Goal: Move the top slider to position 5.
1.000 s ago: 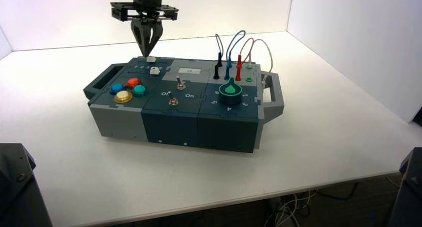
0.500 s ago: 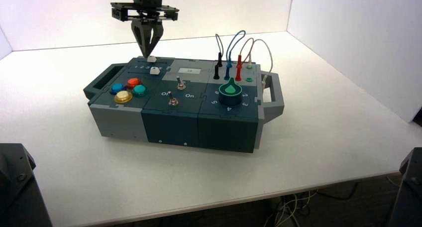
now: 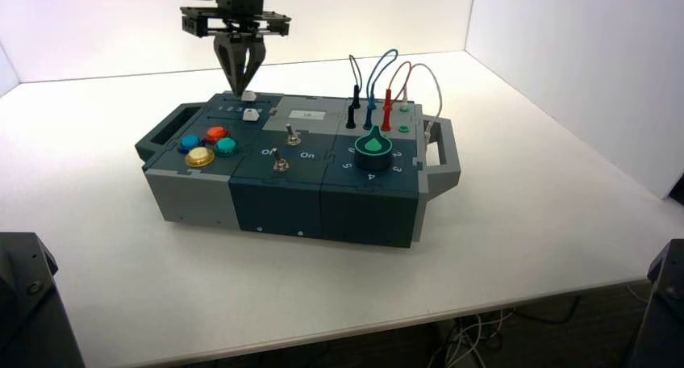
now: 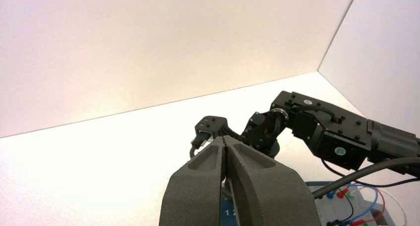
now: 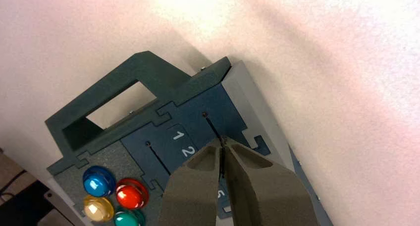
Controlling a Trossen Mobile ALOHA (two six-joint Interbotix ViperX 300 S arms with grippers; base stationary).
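The right gripper, clenched, meets the top slider from its left. Position 5 lies rightward.

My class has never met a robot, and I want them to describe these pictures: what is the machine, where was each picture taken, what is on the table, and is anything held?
This is a robot with two arms, each ending in an end effector, a two-fingered grasping part. The high view looks down from above and behind the arms; each wrist view comes from a camera on that arm.

On the table sits a box with four coloured buttons, two white sliders, two metal toggle switches, a green-topped knob and wires.

The right end effector, closed, is at the box's far edge, just left of the top slider. The left end effector is closed too, away from the box. Neither appears to hold anything.
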